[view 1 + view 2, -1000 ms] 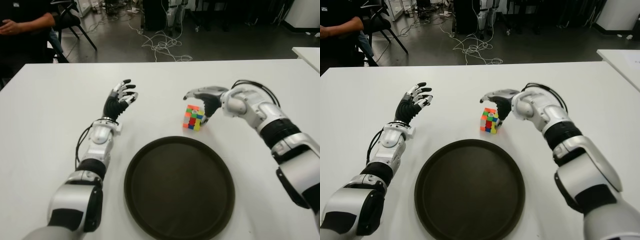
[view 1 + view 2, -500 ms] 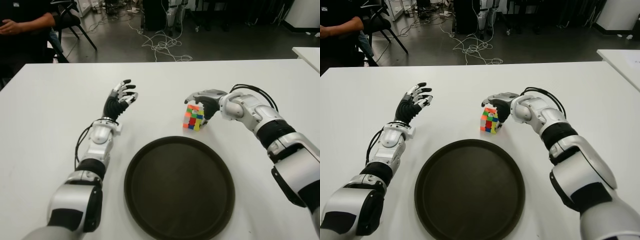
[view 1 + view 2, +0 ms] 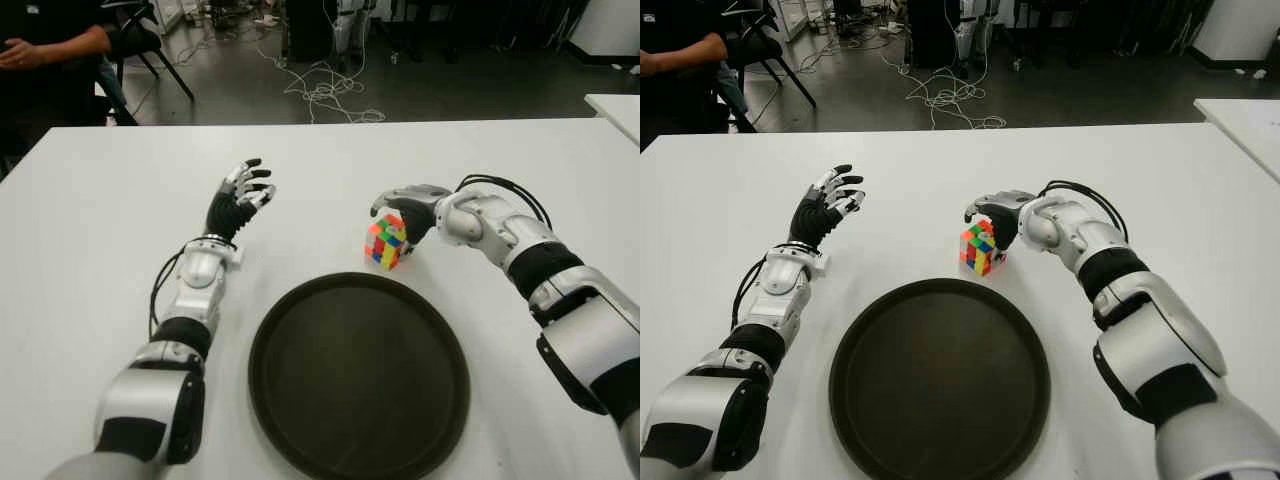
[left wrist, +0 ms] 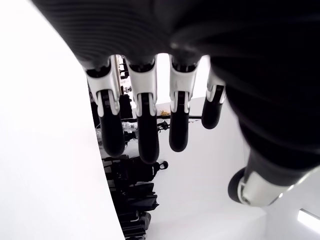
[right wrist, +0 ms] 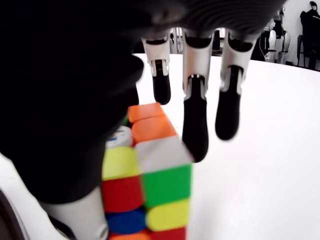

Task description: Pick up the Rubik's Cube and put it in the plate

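Because rigid, light and smooth-faced, best pinching the tilted Rubik's Cube (image 3: 386, 242) on opposite faces; right hand (image 3: 412, 213) fingers curled round it, grip unclear.

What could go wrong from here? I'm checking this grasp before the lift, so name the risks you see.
1. The Rubik's Cube sits tilted against the right hand, and the fingers hang over it rather than wrapping it, so it could roll away or slip out on lifting.
2. The plate rim lies close to the cube; a low carry might clip it.
The left hand shows open, left of the cube, clear of the path.
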Robot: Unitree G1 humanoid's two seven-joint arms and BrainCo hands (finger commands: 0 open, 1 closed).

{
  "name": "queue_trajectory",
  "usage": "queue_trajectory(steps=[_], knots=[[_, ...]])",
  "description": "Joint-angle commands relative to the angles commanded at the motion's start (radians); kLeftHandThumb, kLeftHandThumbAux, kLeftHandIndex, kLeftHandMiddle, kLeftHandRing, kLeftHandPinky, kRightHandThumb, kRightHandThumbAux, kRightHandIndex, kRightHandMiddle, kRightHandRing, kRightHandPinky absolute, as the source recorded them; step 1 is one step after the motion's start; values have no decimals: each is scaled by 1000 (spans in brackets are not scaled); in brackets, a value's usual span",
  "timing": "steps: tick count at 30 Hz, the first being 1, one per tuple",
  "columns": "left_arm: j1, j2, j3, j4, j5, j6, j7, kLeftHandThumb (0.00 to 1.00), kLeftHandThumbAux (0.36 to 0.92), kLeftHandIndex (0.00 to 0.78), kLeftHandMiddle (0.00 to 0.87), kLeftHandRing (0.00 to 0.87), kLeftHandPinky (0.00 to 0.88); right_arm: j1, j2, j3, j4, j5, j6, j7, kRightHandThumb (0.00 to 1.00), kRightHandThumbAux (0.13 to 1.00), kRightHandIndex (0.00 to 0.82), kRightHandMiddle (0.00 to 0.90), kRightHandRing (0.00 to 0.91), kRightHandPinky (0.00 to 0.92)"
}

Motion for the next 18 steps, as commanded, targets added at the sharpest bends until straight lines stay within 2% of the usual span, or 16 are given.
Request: queue_trajectory(steps=[18], knots=[[0, -2, 7, 2, -10, -3, -17, 113, 640, 166, 245, 278, 325, 5, 21, 5, 23, 5, 8, 23, 0, 873, 487, 622, 605, 557]])
